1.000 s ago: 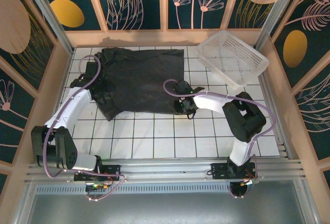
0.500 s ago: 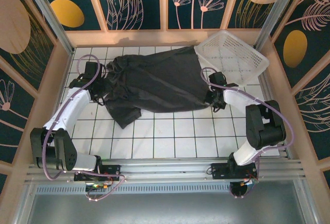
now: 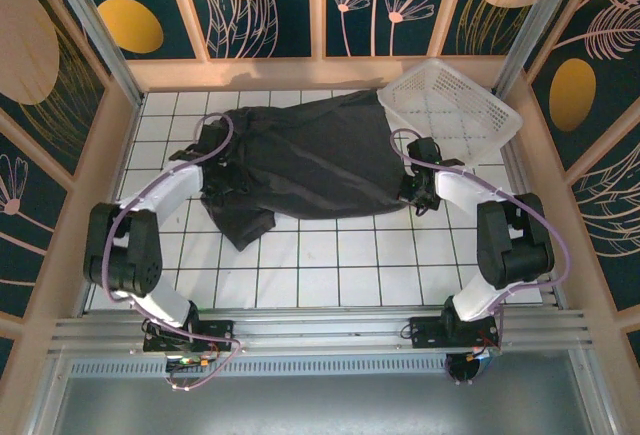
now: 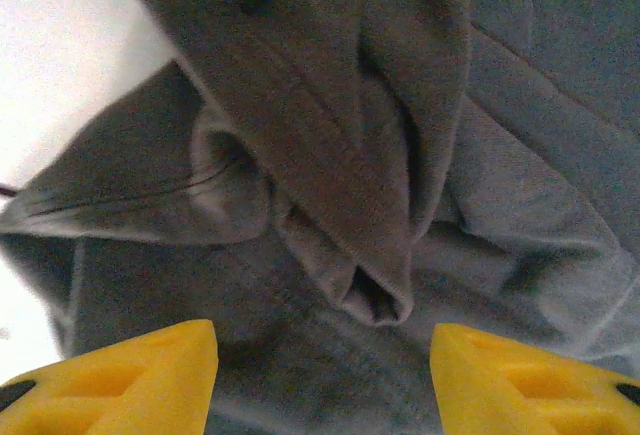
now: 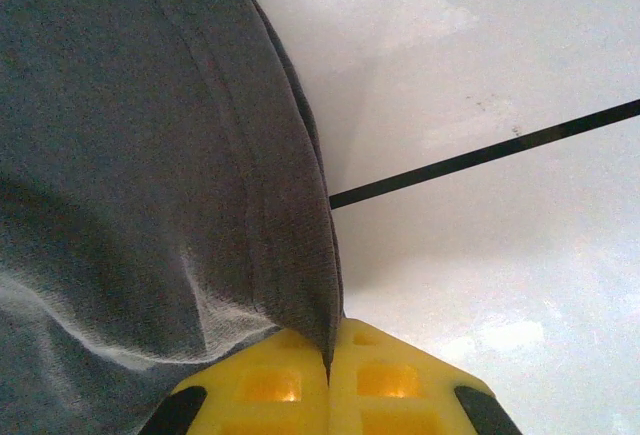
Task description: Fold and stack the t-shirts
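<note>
A dark charcoal t-shirt [image 3: 300, 160] lies spread across the white tiled table, stretched from the left arm to the right arm, with a loose flap hanging toward the front left. My right gripper [image 3: 415, 193] is shut on the shirt's right edge [image 5: 300, 235], the hem pinched between its yellow fingers [image 5: 290, 385]. My left gripper [image 3: 212, 170] hovers open over the bunched left side, its yellow fingertips [image 4: 130, 375] wide apart above a rolled fold of fabric [image 4: 370, 285], nothing between them.
A white plastic lattice basket [image 3: 450, 105] sits at the back right, its near corner touching the shirt's far right edge. Wooden walls [image 3: 330, 73] enclose the table. Bare tiles [image 3: 330, 265] lie in front of the shirt.
The right gripper dragged the shirt's edge rightward a second ago and has held still since. The left gripper moved right onto the bunched left side and stands open.
</note>
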Motion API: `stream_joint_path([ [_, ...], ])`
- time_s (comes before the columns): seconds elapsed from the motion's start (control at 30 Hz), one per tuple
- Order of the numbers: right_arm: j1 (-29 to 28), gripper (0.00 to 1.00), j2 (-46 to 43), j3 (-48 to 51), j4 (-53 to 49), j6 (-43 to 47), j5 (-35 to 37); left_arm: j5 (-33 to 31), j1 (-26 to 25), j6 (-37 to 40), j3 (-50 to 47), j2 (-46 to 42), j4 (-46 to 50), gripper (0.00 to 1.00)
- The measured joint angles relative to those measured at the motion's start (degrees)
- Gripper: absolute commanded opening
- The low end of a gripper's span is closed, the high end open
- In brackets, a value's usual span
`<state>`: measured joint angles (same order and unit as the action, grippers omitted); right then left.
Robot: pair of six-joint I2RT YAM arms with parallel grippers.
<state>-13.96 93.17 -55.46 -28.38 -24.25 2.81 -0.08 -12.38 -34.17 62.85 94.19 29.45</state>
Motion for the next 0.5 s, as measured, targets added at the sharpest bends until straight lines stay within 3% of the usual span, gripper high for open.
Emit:
stream_joint_path([
  [0.4,0.0,0.00,0.3,0.0,0.0,0.0,-0.9,-6.8,-0.7,2.7,6.9,10.9,-1.4,0.48],
  [0.5,0.0,0.00,0.3,0.0,0.0,0.0,-1.0,-8.2,-0.7,3.6,8.1,12.8,-1.4,0.41],
])
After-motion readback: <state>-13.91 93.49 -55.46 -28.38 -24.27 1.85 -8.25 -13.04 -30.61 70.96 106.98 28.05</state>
